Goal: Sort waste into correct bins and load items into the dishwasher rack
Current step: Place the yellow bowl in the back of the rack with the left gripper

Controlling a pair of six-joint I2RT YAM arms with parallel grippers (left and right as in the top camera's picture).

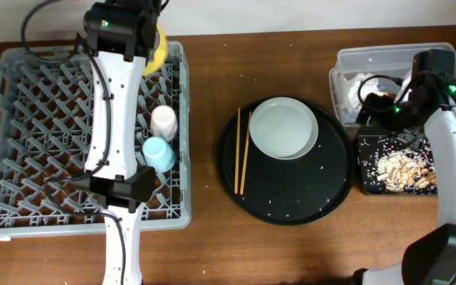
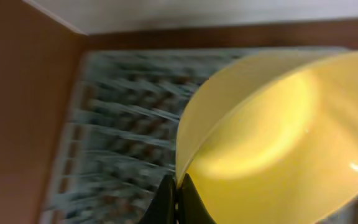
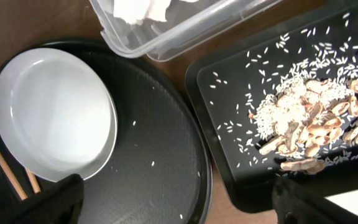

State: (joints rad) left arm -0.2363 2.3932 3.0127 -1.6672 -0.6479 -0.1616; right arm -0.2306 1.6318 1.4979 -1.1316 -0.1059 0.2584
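Note:
My left gripper (image 2: pixel 178 198) is shut on the rim of the yellow bowl (image 2: pixel 272 137), held over the far edge of the grey dishwasher rack (image 1: pixel 22 127); the bowl shows overhead (image 1: pixel 160 49). A white cup (image 1: pixel 164 120) and a light-blue cup (image 1: pixel 158 152) stand in the rack. The grey-green plate (image 1: pixel 283 127) and two chopsticks (image 1: pixel 241 150) lie on the round black tray (image 1: pixel 291 198). My right gripper (image 3: pixel 173 205) is open and empty above the tray's right side, near the clear tub (image 1: pixel 355 63) with napkins (image 1: pixel 362 83) and the black tray (image 1: pixel 370 178) of food scraps (image 1: pixel 402 168).
Rice grains are scattered on the round black tray (image 3: pixel 160 162) and the small black tray (image 3: pixel 241 81). The plate (image 3: pixel 55 118) and the tub's corner (image 3: pixel 166 37) show in the right wrist view. Bare brown table lies between rack and tray.

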